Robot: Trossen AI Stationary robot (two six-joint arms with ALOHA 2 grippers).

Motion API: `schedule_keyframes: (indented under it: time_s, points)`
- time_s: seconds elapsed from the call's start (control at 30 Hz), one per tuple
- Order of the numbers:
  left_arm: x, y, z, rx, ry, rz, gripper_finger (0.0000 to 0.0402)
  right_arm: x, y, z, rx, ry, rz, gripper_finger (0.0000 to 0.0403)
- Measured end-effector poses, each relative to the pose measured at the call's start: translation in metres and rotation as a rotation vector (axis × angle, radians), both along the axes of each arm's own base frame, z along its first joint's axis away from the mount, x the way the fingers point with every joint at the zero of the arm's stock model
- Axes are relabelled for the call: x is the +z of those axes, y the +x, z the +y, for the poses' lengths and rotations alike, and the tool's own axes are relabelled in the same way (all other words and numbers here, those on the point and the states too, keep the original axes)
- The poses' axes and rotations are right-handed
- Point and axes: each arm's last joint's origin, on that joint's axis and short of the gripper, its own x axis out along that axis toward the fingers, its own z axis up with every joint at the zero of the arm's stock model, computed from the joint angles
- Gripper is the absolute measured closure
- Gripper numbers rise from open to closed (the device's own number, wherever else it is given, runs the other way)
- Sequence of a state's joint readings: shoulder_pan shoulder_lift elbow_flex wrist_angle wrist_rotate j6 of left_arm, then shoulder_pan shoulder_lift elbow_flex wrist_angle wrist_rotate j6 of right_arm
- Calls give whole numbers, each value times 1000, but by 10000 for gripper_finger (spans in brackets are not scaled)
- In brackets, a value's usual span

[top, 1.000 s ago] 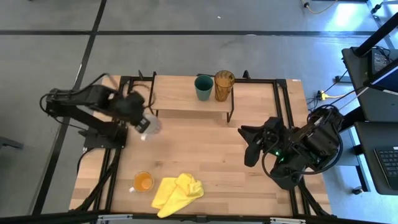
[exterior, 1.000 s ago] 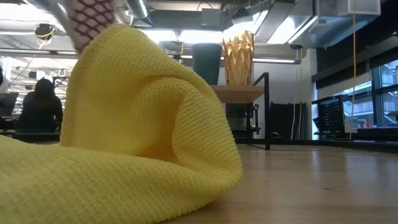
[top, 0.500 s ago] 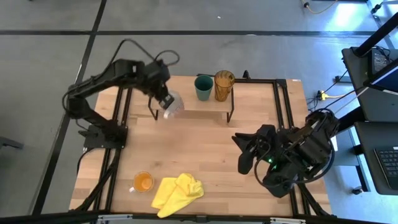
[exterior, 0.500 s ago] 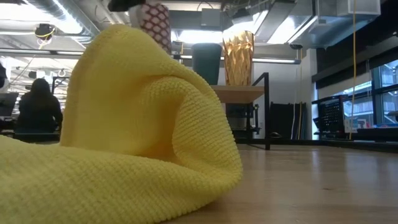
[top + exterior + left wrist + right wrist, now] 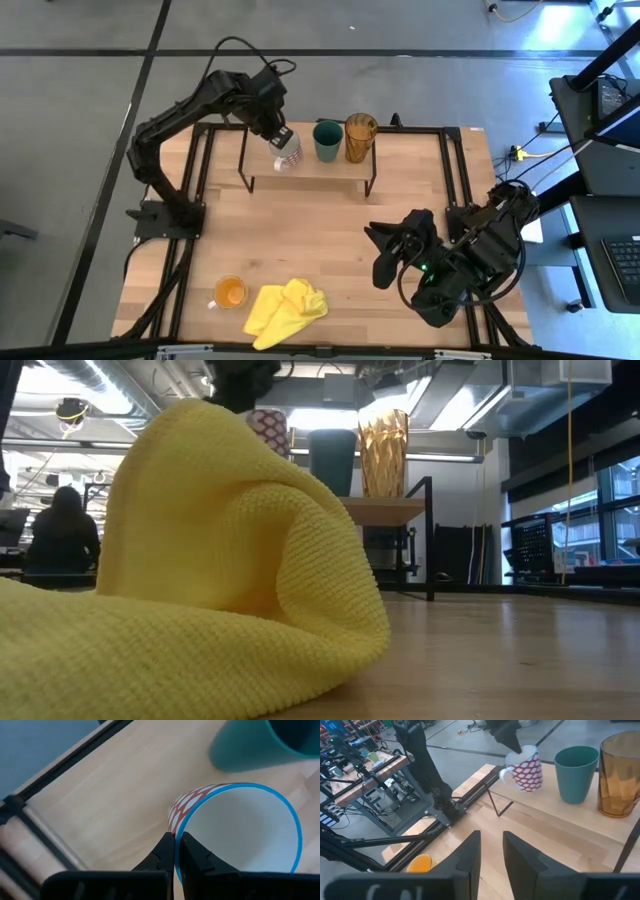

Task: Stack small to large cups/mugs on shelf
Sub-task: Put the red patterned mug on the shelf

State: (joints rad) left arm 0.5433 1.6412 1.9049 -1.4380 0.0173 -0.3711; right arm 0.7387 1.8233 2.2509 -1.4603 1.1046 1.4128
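Observation:
My left gripper [image 5: 281, 137] is shut on a white mug with a red lattice pattern and a blue rim [image 5: 289, 156], over the left end of the light-wood shelf [image 5: 310, 170]. The mug also shows in the right wrist view [image 5: 526, 771]. A dark green cup [image 5: 327, 140] and a tall amber tumbler [image 5: 361, 137] stand upright on the shelf to the mug's right. A small orange mug [image 5: 230, 292] stands on the table near the front left. My right gripper [image 5: 385, 255] is open and empty, high over the table's right half. My left gripper pinches the mug's rim [image 5: 175, 831], one finger inside the mug and one outside, only at the fingertips. The fingers come from above, pointing down. The mug hangs tilted below them [image 5: 526, 771], its handle [image 5: 505, 775] toward the table's left. Whether its base touches the shelf, I cannot tell.
A crumpled yellow cloth [image 5: 285, 308] lies by the table's near edge beside the orange mug and fills most of the low view [image 5: 190, 580]. The shelf stands on thin black legs [image 5: 371, 185] at the table's far side. Bare tabletop lies between the shelf and the cloth.
My left gripper has carried the mug up from the table's left side toward the far edge and the right, to the shelf's left end beside the green cup. My right gripper has drifted a little toward the near edge.

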Motion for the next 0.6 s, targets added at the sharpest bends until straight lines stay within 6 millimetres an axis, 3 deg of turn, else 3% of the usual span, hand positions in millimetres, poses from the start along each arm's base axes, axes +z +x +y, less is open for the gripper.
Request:
schedule_keyframes:
  time_s: [0.33,0.6]
  points:
    - [-18,7,33,34,-37,-8,399,0,0,0,-2,4,-6,320]
    - [-20,5,39,24,-37,9,399,0,1,0,-3,3,-6,320]
